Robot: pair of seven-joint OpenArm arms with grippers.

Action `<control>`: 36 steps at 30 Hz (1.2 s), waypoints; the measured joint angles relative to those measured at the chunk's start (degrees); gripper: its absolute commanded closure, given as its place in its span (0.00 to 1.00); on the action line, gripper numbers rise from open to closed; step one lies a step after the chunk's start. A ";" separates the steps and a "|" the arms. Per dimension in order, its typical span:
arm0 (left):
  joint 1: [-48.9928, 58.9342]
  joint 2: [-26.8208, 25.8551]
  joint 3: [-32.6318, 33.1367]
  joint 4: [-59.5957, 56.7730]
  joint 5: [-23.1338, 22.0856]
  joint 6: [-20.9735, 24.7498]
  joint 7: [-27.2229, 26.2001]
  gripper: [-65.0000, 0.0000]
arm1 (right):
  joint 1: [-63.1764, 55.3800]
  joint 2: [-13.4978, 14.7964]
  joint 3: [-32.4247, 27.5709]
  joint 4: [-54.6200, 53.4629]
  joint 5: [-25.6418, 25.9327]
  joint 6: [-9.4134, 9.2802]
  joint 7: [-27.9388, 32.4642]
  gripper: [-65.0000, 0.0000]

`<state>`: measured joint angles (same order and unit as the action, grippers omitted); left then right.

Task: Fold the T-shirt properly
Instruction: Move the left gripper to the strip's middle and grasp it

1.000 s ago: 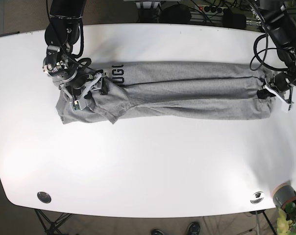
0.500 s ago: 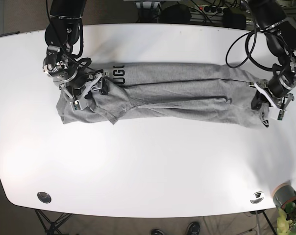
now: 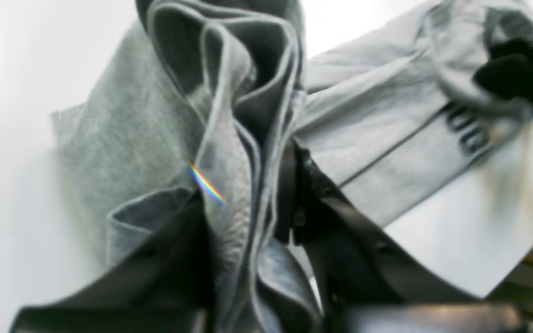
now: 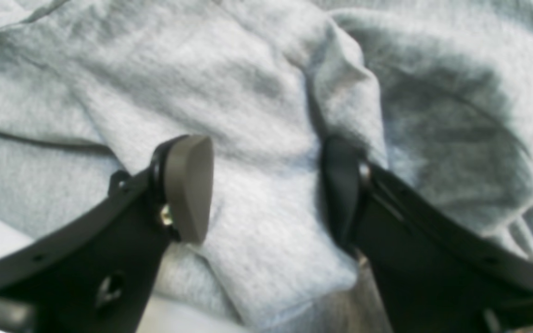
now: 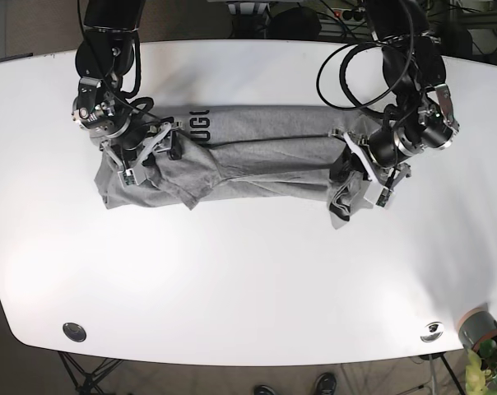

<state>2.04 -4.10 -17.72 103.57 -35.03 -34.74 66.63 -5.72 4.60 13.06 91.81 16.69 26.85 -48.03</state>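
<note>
Counting: 1 T-shirt, 2 arms, 2 grippers, 1 table.
T-shirt: grey, lying in a long band across the upper half of the white table; dark lettering shows near its end on the base view's left. Other end is bunched and hanging from the left gripper, with a fabric tail drooping toward the table.
Left gripper: on the base view's right; fingers clamped on a gathered wad of T-shirt hem. Wrist view shows several layers of folded cloth pinched between the 2 black fingers.
Left arm pose: reaches in from the top edge, wrist angled so the gripper points down-left; gripper sits over the band, near the end away from the lettering.
Right gripper: on the base view's left, just beside the lettering; fingers apart, both tips down on the cloth.
Right fingers: wrist view shows 1 grey pad and 1 black finger with flat fabric lying between them, not pinched.
Right arm pose: comes down from the top-left, wrist bent so the gripper points toward the table's middle.
Table extras: 2 round fittings near the front edge, 1 per corner.
</note>
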 measured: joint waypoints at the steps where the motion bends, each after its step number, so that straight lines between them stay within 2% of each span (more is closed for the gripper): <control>1: -0.04 0.15 0.57 -0.28 -0.07 0.50 -0.07 0.96 | -0.02 -0.04 0.00 0.00 0.00 -0.04 0.04 0.44; 11: -0.11 0.57 5.77 -0.83 -0.09 1.75 -0.02 0.95 | 0.00 -0.15 0.00 0.00 0.00 -0.02 0.04 0.44; 13: -0.13 0.46 5.77 -0.83 0.24 1.77 -0.04 0.93 | 0.00 -0.13 0.00 0.00 0.00 -0.02 0.04 0.44; 14: -0.15 0.42 5.84 -0.83 0.87 1.73 -0.09 0.90 | 0.00 -0.13 0.00 0.00 0.00 -0.02 0.07 0.44; 17: -0.81 0.42 7.21 -0.83 4.37 1.77 0.15 0.70 | 0.00 -0.15 0.00 0.02 -0.02 -0.02 0.04 0.44; 20: -1.77 0.42 9.51 -0.83 5.88 1.77 0.11 0.56 | 0.00 -0.13 0.00 0.02 0.00 0.00 0.04 0.44; 24: -1.95 0.59 12.94 -0.55 6.88 1.90 0.00 0.46 | 0.00 -0.13 0.00 0.02 0.00 0.00 0.04 0.44; 25: -1.86 0.61 13.75 -0.17 7.15 3.10 0.11 0.44 | -0.02 -0.15 0.00 0.02 0.00 0.00 0.04 0.44; 29: -1.88 0.13 17.99 4.98 8.02 9.01 0.20 0.42 | 0.00 -0.15 -0.02 0.02 0.00 0.00 0.07 0.44; 31: -2.47 0.09 19.34 8.57 6.82 9.55 -0.17 0.43 | 0.00 -0.15 -0.04 0.00 0.00 0.02 0.04 0.44; 33: -3.13 0.24 18.67 9.92 6.29 9.42 -0.22 0.43 | 0.02 -0.13 -0.04 0.00 0.00 0.02 0.04 0.44; 36: -3.82 0.26 13.66 9.88 6.97 9.57 -0.22 0.43 | 0.02 -0.13 -0.02 0.02 0.02 0.02 0.04 0.44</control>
<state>-1.78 -3.84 -4.05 113.45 -28.05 -25.17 66.41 -5.69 4.47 13.04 91.83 16.71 26.87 -47.99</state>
